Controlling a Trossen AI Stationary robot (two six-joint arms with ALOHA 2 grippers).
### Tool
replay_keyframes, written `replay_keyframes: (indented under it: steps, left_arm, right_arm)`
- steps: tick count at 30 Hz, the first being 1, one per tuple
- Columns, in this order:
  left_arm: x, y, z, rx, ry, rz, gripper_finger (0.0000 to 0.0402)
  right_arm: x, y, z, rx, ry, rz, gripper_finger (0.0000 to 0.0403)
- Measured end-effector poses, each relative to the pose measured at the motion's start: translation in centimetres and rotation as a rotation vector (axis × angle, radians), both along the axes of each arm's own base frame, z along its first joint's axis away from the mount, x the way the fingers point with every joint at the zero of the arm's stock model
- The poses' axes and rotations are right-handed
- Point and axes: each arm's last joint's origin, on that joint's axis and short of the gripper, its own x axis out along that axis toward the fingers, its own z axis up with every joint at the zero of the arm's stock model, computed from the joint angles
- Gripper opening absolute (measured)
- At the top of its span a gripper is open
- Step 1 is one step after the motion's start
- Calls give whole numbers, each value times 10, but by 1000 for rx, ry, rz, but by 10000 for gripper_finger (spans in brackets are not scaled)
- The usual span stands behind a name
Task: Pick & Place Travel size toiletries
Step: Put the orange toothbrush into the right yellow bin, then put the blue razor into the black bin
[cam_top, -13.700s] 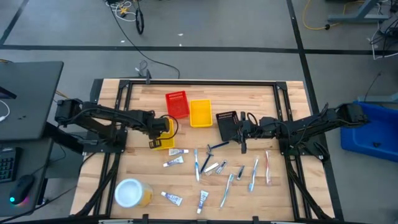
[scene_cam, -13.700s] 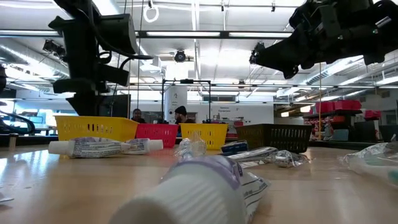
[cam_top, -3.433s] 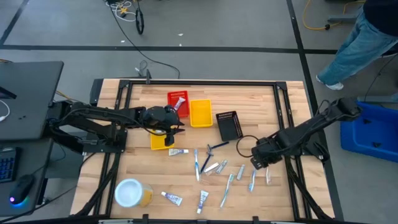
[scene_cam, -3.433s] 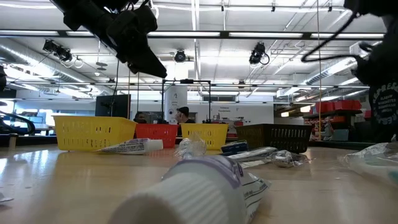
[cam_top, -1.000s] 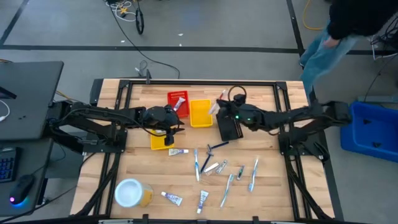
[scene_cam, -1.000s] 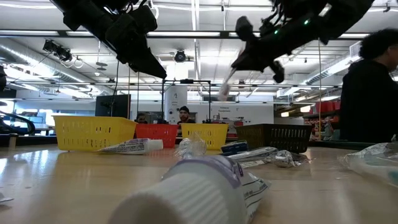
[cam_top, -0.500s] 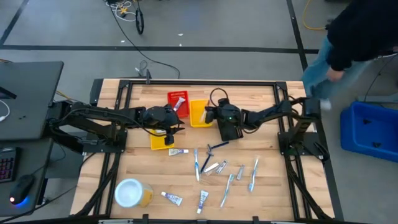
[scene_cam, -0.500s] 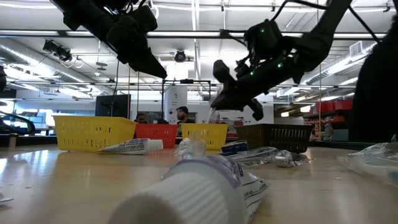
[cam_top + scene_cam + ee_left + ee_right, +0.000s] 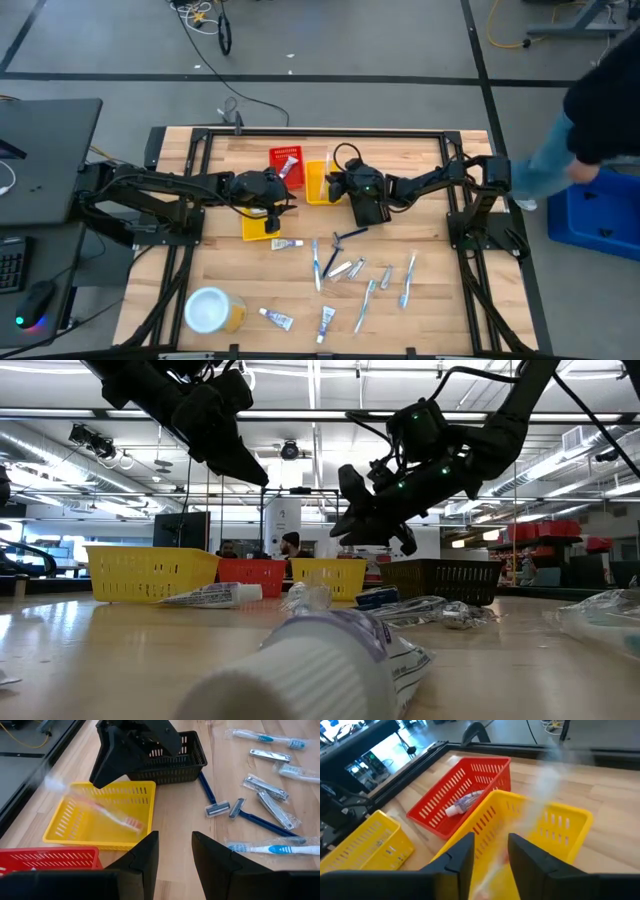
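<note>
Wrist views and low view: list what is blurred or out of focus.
Left wrist view: the pink toothbrush is smeared by motion over the yellow basket. Right wrist view: a pale streak crosses that basket. Low view: the nearest white-capped tube is out of focus.

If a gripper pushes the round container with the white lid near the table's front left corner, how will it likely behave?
The round container stands upright, as the high view shows, so it would probably slide or tip rather than roll. It is far bulkier than the nearby small tubes, so open jaws may not span it.
</note>
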Motion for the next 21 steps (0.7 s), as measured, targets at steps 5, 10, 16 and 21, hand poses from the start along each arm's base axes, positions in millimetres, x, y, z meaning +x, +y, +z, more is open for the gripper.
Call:
replay_keyframes:
  steps: [5, 10, 16, 21]
  left_arm:
    - [0, 0, 0, -11, -2, 7, 125]
    - [0, 0, 0, -29, -6, 18, 125]
    - [0, 0, 0, -47, -9, 30, 125]
    - [0, 0, 0, -53, -11, 33, 125]
  right_arm:
    - [1, -1, 2, -39, -3, 14, 167]
    - [2, -1, 13, -109, -39, 47, 191]
    - [-2, 4, 36, -197, -59, 198, 193]
    - [-4, 9, 47, -214, -83, 357, 179]
